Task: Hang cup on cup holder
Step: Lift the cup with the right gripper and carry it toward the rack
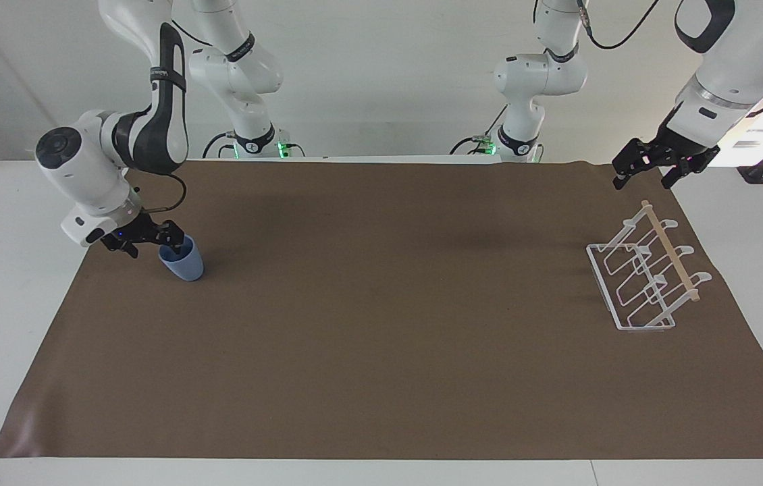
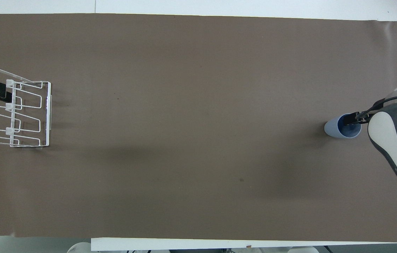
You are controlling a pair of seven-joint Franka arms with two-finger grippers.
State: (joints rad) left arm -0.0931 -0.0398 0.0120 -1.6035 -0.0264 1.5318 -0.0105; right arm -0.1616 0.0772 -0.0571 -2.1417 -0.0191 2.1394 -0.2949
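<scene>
right gripper (image 1: 152, 244) fingers spread, one dipping inside the cup (image 1: 183, 264) rim, left gripper (image 1: 649, 167) waiting open above the cup holder (image 1: 645, 278), bare mat (image 1: 381, 324) lying between

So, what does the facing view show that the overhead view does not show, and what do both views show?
Only the facing view shows both arm bases and the left gripper whole, waiting above the cup holder. Both views look into the cup, where one finger of the right gripper reaches inside the rim. Both show the cup upright on the brown mat at the right arm's end, and the holder at the left arm's end.
</scene>
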